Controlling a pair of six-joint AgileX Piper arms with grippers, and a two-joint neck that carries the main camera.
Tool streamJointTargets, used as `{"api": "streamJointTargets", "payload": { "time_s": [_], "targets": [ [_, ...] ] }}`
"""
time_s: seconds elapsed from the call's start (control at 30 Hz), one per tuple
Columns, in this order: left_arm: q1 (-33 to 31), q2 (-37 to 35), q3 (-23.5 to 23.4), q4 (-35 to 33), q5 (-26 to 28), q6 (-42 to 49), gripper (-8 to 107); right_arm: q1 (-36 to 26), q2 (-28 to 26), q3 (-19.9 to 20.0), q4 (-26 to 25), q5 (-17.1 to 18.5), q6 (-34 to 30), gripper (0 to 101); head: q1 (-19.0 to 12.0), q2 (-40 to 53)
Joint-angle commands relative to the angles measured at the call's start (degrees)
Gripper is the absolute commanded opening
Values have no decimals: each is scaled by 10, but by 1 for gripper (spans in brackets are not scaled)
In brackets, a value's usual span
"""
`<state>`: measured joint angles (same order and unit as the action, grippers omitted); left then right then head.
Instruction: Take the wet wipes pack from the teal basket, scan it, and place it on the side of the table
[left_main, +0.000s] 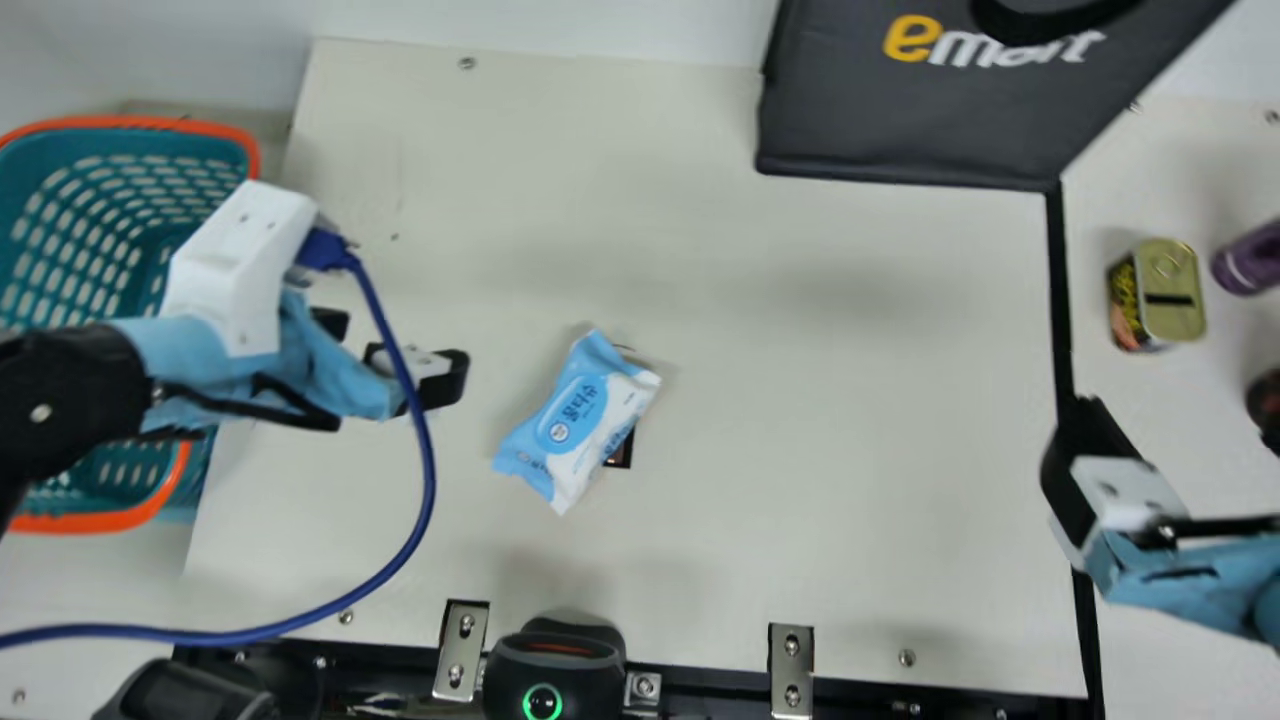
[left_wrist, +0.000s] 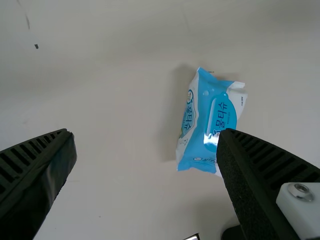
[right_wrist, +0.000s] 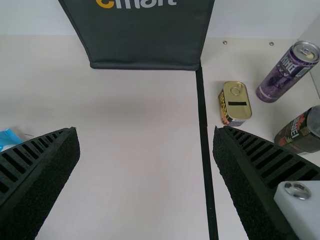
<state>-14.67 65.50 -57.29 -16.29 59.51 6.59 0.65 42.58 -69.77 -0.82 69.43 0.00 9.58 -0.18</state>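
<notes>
The blue and white wet wipes pack (left_main: 580, 420) lies on the table left of centre, over a small dark patch. My left gripper (left_main: 400, 355) is between the teal basket (left_main: 110, 230) and the pack, not touching the pack. In the left wrist view my left gripper (left_wrist: 147, 150) stands open, the wipes pack (left_wrist: 210, 122) lying beyond its fingers. My right gripper (left_main: 1065, 480) is at the table's right side; the right wrist view shows this gripper (right_wrist: 145, 150) open and holding nothing. A scanner (left_main: 555, 665) with a green-lit ring sits at the front edge.
A dark bag (left_main: 910, 110) stands at the back. Right of the black line are a flat can (left_main: 1170, 290), a purple can (left_main: 1255, 258) and a dark can (right_wrist: 300, 131). A blue cable (left_main: 425, 470) loops from my left arm over the table. Metal brackets line the front edge.
</notes>
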Motion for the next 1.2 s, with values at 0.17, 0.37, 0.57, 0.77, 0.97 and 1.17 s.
{"api": "streamJointTargets", "payload": {
  "time_s": [0.17,0.37,0.57,0.77,0.97,1.17],
  "targets": [
    [-3,1,-1,0,1,-1,90,0,0,0,0,0,0,95,-17,-14],
    [-20,7,-4,-1,3,4,90,0,0,0,0,1,0,95,-17,-14],
    [-55,27,-13,-1,0,6,90,0,0,0,0,1,0,95,-17,-14],
    [-102,55,-19,7,-10,3,90,0,0,0,0,1,0,95,-17,-14],
    [-144,80,-23,17,-23,-4,90,0,0,0,0,1,0,95,-17,-14],
    [-174,101,-25,25,-34,-12,90,0,0,0,0,1,0,95,-17,-14]
  ]
}}
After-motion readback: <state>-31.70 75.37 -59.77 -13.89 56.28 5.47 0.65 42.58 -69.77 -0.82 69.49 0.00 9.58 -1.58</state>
